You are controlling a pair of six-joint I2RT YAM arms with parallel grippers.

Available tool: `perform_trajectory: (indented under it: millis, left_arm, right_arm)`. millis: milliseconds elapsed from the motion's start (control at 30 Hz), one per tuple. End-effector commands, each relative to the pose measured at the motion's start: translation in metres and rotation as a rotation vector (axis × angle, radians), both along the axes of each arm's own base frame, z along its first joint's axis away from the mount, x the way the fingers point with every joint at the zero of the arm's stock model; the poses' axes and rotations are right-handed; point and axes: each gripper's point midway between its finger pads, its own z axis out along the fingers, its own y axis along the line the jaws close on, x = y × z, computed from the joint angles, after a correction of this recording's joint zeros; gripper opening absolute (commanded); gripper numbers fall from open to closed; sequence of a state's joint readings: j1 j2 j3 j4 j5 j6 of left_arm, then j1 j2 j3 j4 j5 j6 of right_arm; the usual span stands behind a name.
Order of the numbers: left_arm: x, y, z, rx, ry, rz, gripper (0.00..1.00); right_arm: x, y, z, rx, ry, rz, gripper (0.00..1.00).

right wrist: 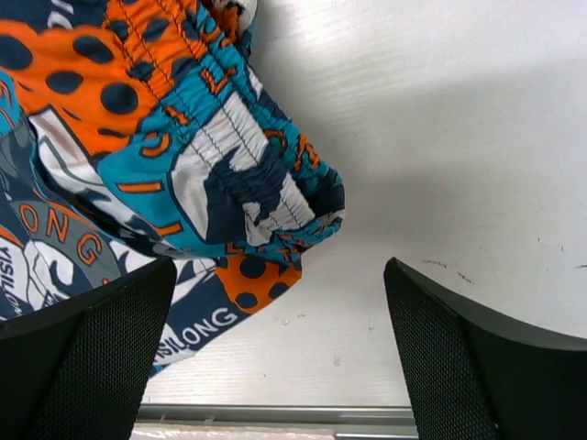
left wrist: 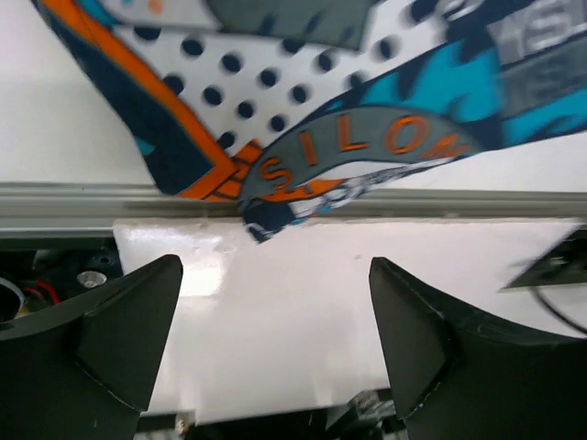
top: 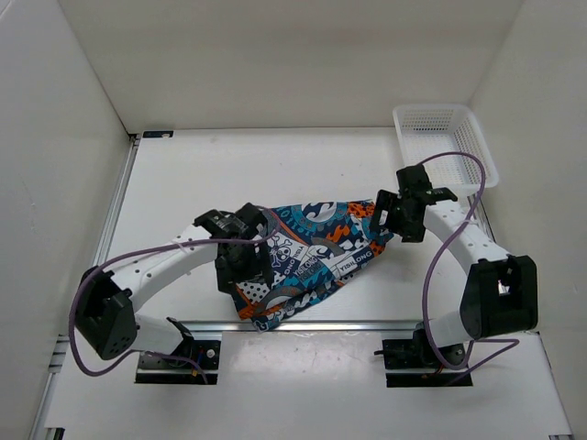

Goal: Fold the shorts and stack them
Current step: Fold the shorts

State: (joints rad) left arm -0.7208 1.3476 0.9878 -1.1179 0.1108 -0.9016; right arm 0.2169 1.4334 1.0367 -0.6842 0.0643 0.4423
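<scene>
Expecting limp, light shorts (top: 312, 261): both hands released, empty; pinch gathered waistband (right wrist: 248, 183) just ahead of your right hand (right wrist: 280, 302), hem corner (left wrist: 264, 225) ahead of your left hand (left wrist: 275, 275)

White tabletop (top: 275, 174) boxed in by plain white wall panels (top: 303, 55) on the far side and both flanks. Lighting even and diffuse, shadows soft. Aluminium rail (left wrist: 73, 200) crosses just behind the left gripper (left wrist: 275, 266); a side rail (top: 117, 203) lines the table edge well outboard of it.
</scene>
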Motion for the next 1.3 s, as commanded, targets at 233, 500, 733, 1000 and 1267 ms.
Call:
perform_trajectory:
  millis: [233,500,733,1000,1267]
  left_arm:
    - [0.075,0.034,-0.006,0.014,-0.141,0.23,1.0]
    - [0.099,0.028,-0.068,-0.045,0.018,0.302,0.99]
    - [0.116,0.022,-0.1,-0.027,0.117,0.281,0.26]
    - [0.212,0.055,-0.066,0.027,-0.023,0.279,0.1]
    - [0.248,0.107,0.003,0.142,-0.164,0.313,0.98]
  right_arm:
    - [0.02,0.02,-0.022,0.102,-0.001,0.014,1.0]
    - [0.035,0.029,-0.055,0.128,0.037,0.017,0.76]
    - [0.035,0.044,-0.066,0.214,0.073,-0.026,0.31]
    - [0.032,0.082,-0.06,0.398,0.129,-0.2,0.02]
    - [0.049,0.067,-0.021,0.205,-0.027,-0.253,0.93]
